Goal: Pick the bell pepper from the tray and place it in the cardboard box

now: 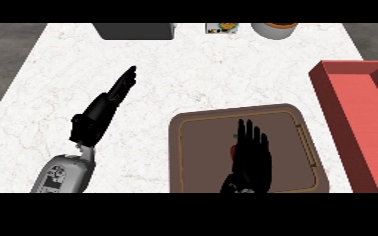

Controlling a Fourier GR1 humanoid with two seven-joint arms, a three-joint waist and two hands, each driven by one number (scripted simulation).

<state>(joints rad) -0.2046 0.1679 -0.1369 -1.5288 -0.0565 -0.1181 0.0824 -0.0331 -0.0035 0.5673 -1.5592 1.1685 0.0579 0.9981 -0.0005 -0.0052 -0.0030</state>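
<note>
One sliver of red and a touch of green is all that shows of the pepper (232, 147), peeking out at the left edge of the right hand (251, 152), low on the tray (193, 145) and mostly hidden beneath that hand. So the pepper sits directly under the palm, a shade to its left; its long axis can't be read from so little. The right hand hangs over it with fingers straight and spread, pointing up the view, holding nothing, and it is plainly the nearer hand. The grab, as I judge it, comes down to dropping and curling round from above. The tray is a brown rounded slab with a raised lip and a matte look. The box (347, 115) lies just to the right of the tray, red-sided, walls upright, partly cut off by the view's edge. Out left, well apart, the left hand (103, 112) rests over the white marbled counter (221, 70), fingers straight and together, empty.
</note>
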